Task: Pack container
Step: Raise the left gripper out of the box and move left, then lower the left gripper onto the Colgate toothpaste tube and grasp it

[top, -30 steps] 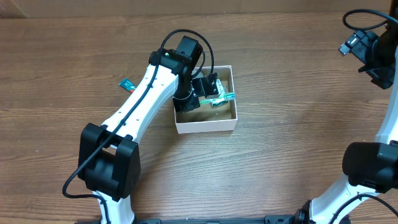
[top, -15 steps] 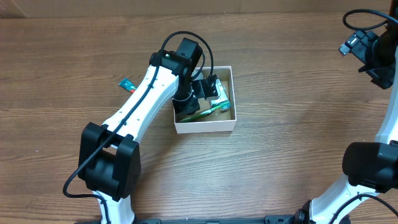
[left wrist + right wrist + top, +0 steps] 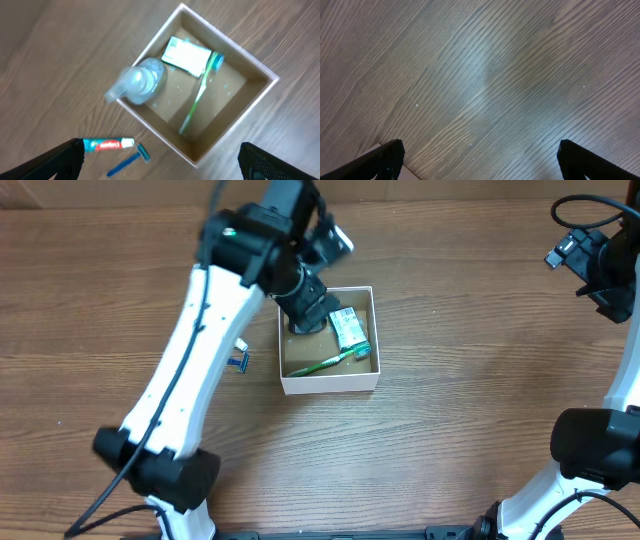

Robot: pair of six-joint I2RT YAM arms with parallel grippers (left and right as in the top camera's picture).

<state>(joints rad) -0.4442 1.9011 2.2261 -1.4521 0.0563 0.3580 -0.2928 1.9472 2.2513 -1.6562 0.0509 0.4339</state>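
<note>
Green plastic toothbrush (image 3: 199, 95) now lies flat on the brown floor of the small square white-walled container (image 3: 330, 386). A second ago your left gripper (image 3: 160, 167) was down inside the box with it, so count that item packed (a red-and-white toothpaste tube (image 3: 107, 145) and a blue razor (image 3: 131, 159) wait outside). Its jaws are spread wide and empty, raised above the container near the table's middle. Your right gripper (image 3: 480, 167), likewise spread and empty, hangs toward the far right corner, well apart.

The left end effector (image 3: 161, 146) has lifted clear of the container (image 3: 330, 384), toothbrush (image 3: 325, 363) left inside.
</note>
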